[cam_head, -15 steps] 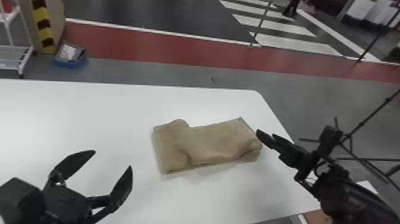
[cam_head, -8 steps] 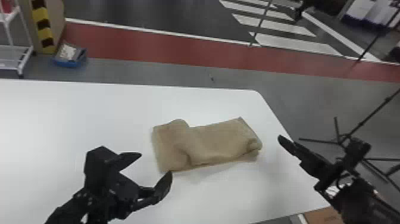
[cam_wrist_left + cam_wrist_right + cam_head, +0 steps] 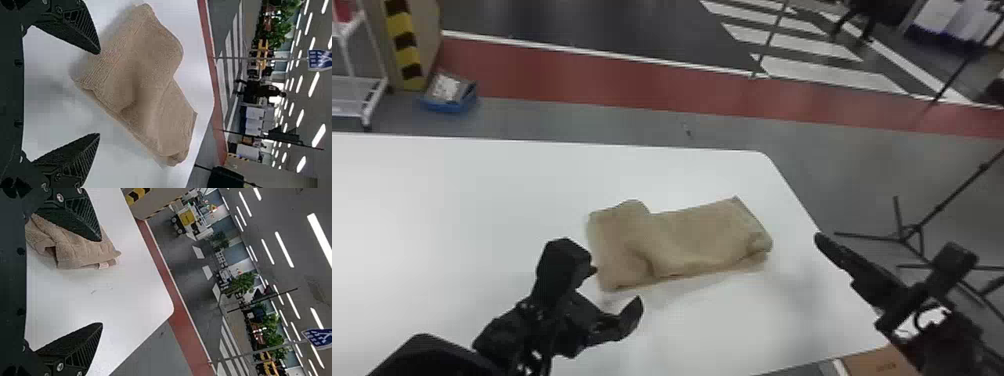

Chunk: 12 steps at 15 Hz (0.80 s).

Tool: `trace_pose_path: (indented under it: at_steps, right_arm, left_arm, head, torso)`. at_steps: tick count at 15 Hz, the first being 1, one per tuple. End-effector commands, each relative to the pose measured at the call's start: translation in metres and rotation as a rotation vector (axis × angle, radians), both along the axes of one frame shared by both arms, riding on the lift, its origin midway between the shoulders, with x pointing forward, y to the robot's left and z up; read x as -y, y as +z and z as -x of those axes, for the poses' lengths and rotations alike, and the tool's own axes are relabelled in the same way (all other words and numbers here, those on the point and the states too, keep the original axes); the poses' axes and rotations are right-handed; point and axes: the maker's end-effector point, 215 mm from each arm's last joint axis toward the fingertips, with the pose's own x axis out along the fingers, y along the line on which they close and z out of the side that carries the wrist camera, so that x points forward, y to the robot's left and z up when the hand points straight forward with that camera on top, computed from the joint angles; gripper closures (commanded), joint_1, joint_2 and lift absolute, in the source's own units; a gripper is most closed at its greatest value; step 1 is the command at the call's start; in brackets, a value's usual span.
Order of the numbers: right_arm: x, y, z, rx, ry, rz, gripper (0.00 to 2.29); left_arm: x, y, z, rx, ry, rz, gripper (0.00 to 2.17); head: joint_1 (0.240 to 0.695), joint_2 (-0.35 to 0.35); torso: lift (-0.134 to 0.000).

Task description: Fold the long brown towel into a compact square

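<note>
Brown oblong cloth towel (image 3: 702, 240) partly folded just beyond left end effector (image 3: 98, 94); right end effector (image 3: 101, 282) beside; both spread apart. Squaring likely left.

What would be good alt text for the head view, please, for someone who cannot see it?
A brown towel, folded into an uneven oblong, lies on a white table. The open left end effector is beside the towel's near left corner; the right end effector is to its right.

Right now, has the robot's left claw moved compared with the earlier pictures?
Yes: in the head view, the left claw has moved rightward, closer to the near left corner of the unmoved brown towel.
</note>
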Motion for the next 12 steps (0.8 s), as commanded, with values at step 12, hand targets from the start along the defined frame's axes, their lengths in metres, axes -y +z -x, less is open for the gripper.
trace_pose_path:
  at_steps: [12]
  right_arm:
    - [-0.001, -0.006, 0.008, -0.011, 0.003, -0.025, 0.13]
  left_arm:
    - [-0.004, -0.011, -0.028, 0.139, 0.129, -0.161, 0.33]
  head:
    - [0.695, -0.350]
  torso:
    - [-0.123]
